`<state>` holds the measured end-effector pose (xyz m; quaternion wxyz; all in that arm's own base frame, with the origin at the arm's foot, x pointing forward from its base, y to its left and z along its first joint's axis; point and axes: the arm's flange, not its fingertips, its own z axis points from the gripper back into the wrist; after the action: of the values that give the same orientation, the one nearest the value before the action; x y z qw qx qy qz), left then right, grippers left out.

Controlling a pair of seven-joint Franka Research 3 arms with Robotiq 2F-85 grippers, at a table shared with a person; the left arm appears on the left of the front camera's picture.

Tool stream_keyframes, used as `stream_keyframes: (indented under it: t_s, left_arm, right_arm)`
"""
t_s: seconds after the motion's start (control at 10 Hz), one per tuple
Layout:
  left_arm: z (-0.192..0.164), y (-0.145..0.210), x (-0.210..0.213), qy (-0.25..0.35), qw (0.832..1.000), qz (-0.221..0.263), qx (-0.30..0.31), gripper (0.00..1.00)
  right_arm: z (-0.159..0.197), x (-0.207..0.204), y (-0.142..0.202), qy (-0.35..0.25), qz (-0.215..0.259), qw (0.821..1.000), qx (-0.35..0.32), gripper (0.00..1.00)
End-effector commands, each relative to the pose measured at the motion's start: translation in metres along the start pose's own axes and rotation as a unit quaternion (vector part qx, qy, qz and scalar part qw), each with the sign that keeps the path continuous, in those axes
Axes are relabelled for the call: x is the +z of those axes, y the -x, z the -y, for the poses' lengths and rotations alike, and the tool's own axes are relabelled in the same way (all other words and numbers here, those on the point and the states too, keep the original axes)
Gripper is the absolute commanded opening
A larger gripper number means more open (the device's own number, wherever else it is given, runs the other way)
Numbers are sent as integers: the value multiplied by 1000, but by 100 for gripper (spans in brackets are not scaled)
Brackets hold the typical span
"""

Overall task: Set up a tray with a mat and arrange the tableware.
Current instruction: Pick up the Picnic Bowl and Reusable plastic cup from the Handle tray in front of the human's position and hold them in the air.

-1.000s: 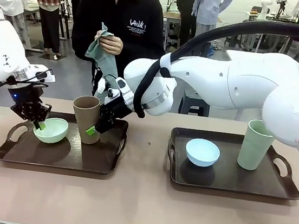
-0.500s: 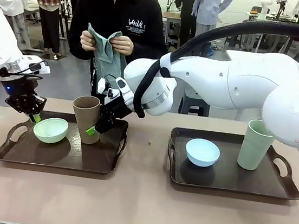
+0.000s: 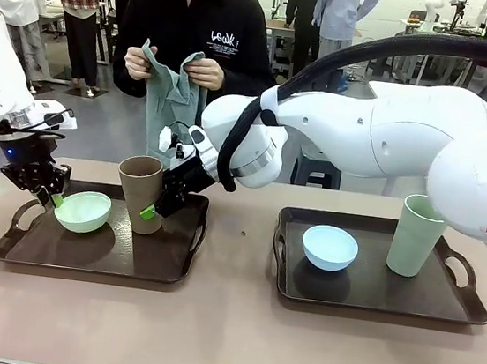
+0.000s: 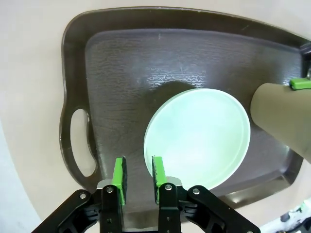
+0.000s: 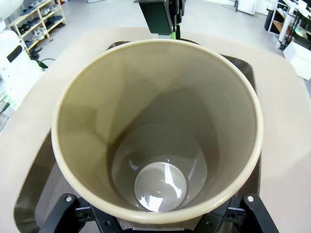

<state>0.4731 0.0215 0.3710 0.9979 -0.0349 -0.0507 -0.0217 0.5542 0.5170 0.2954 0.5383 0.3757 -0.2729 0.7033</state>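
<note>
Plastic-like and matte, the tan-brown cup (image 3: 140,189) stands upright on the left tray (image 3: 92,254), its long axis vertical and its mouth up, tapering from a wide rim to a narrow base. Our right gripper (image 3: 149,210) clamps its lower wall between green pads. Just beside it the pale green bowl (image 3: 83,210) sits rim up, round and smooth. Our left gripper (image 3: 50,198) hangs just beside the bowl's rim, jaws a little apart with nothing between them. We see the tray's dark brown floor is pebbled, with cut-out handles. On the right tray (image 3: 363,292) sit the light blue bowl (image 3: 330,246) and the upright pale green cup (image 3: 416,236). White lettering on the person's black top is too small for us to read; their hands hold a grey-green cloth (image 3: 174,94).
</note>
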Motion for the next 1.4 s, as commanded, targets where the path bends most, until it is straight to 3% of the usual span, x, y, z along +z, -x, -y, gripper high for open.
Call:
stream_keyframes:
  t_s: [0.0, 0.8, 0.9, 1.0, 1.2, 1.3]
  left_arm:
    - [5, -7, -6, 3, 1000, 12, 13, 31]
    - [18, -15, -26, 7, 1000, -14, 4, 31]
    - [18, -14, -27, 8, 1000, -12, -3, 0]
    - [17, -12, -24, 6, 1000, -10, -2, 0]
    - [16, -7, -13, 7, 1000, -7, -1, 0]
    - [16, -2, -5, 5, 1000, -4, -3, 0]
  right_arm:
    - [3, -1, -3, -5, 8, 1000, 1, 78]
    - [4, -3, 1, -9, 9, 1000, 3, 78]
    - [2, -3, 1, -4, 12, 1000, 21, 72]
    - [2, -4, 1, -11, 11, 1000, 22, 22]
    - [3, -5, 0, -14, 10, 1000, 25, 0]
    - [2, -6, 0, -13, 12, 1000, 25, 0]
